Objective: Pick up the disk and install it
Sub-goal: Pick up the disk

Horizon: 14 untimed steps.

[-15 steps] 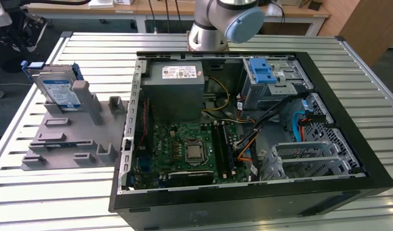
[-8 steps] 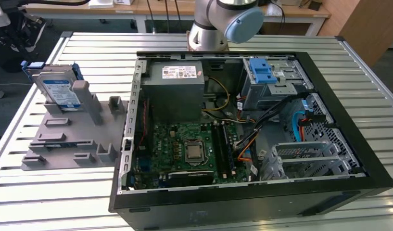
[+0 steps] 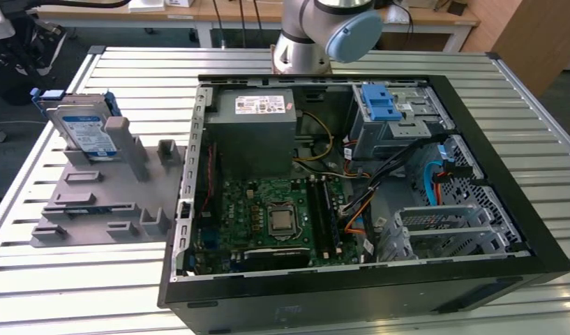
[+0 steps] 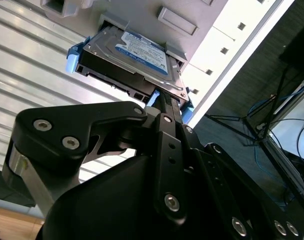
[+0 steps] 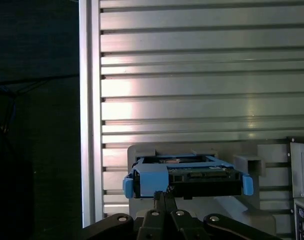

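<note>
**A:** One gripper [image 5: 165, 196] up close in both wrist views. The fingers are drawn together tip to tip, and I see nothing clamped between them.

**B:** And the disk [image 4: 137, 55]?

**A:** Just past the fingertips, one edge facing them. Touching or apart, can't tell from the wrist views. Blue side rails on it, and the white-and-blue label face shows in the second wrist view.

**B:** Where's it sitting?

**A:** Standing on edge in a slot of the grey fixture [image 3: 108, 202], at the fixture's far end, on the exterior view's left. The fixture lies flat on the slatted metal worktop [image 3: 80, 279].

**B:** Case?

**A:** The open PC case [image 3: 508, 209] is just beside the fixture, toward the exterior view's right. Motherboard [image 3: 266, 216] at its near end, grey power supply [image 3: 257, 132] behind that. Blue ridged clip [image 3: 382, 103] sits on the drive cage in the far right corner.

**B:** Arm?

**A:** The arm base [image 3: 317, 35] is at the worktop's far edge, behind the case.
</note>
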Motion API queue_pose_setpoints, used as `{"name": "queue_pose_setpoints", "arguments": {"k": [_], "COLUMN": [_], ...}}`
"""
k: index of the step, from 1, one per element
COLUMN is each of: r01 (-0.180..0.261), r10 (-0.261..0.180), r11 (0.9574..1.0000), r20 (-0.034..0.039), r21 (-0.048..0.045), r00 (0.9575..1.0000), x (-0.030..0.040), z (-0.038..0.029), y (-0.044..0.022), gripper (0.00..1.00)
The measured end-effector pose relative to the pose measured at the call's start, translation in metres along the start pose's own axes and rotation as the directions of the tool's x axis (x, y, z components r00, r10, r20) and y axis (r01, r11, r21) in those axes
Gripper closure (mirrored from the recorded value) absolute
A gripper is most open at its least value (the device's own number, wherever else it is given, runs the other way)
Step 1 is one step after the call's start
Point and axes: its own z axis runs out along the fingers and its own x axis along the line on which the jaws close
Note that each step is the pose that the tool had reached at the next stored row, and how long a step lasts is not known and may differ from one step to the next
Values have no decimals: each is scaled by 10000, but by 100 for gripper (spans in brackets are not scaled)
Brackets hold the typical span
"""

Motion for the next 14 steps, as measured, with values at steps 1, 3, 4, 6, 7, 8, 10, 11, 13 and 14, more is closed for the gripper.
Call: {"name": "queue_pose_setpoints", "arguments": {"k": [1, 3, 4, 6, 7, 8, 10, 11, 13, 14], "r01": [25, 109, 175, 331, 476, 556, 696, 764, 901, 975], "r10": [-25, -109, -175, -331, -476, -556, -696, -764, -901, -975], "r11": [10000, 9999, 9998, 9995, 9989, 9985, 9976, 9971, 9959, 9952], "r20": [-1, -4, -7, -13, -19, -23, -29, -32, -37, -40], "r21": [1, 2, 3, 6, 9, 10, 13, 14, 16, 18], "r00": [10000, 9999, 9998, 9995, 9989, 9985, 9976, 9971, 9959, 9952], "x": [0, 0, 0, 0, 0, 0, 0, 0, 0, 0], "z": [0, 0, 0, 0, 0, 0, 0, 0, 0, 0], "y": [0, 0, 0, 0, 0, 0, 0, 0, 0, 0], "gripper": [89, 89, 89, 89, 89, 89, 89, 89, 89, 89]}}
